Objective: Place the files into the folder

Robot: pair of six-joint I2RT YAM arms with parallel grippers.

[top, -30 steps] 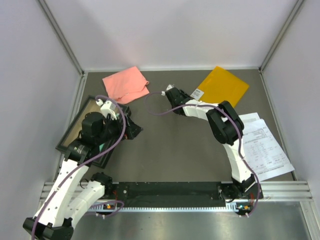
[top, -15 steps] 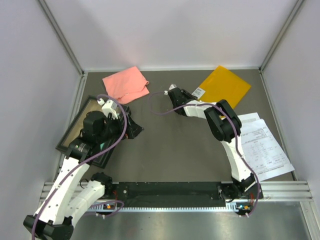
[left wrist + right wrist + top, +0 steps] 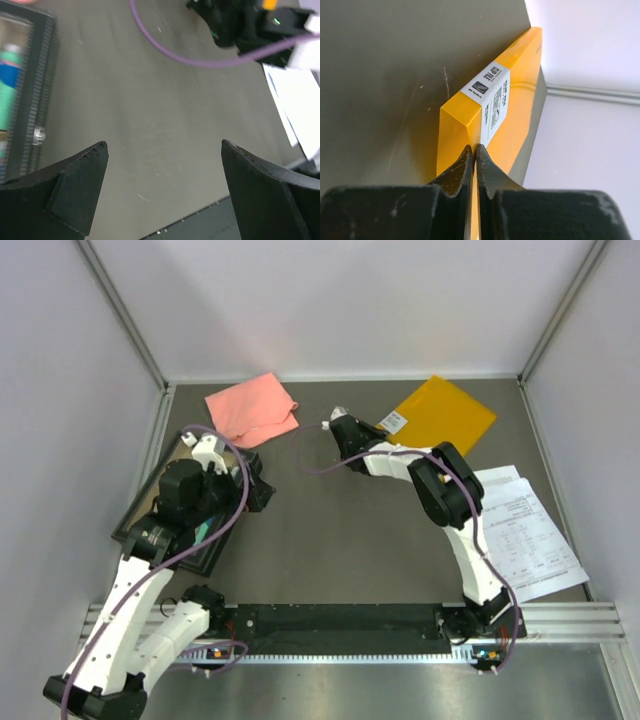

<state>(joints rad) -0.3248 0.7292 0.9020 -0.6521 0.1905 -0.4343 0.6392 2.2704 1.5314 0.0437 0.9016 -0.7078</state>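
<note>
from above, the yellow folder lies at the upper right of the table, the right gripper at its left corner; the files sit at the right edge, well apart. at the left wrist, the left gripper hangs over the table, jaws released, beside a black-framed tray. at the right wrist, jaws grasp the folder's edge near its white label.

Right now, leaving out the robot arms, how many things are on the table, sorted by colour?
Pink cloth: 1
Yellow-orange folder: 1
White files, one loose pile, sheets too overlapped to count: 1
Black-framed tray: 1
Total: 4
</note>
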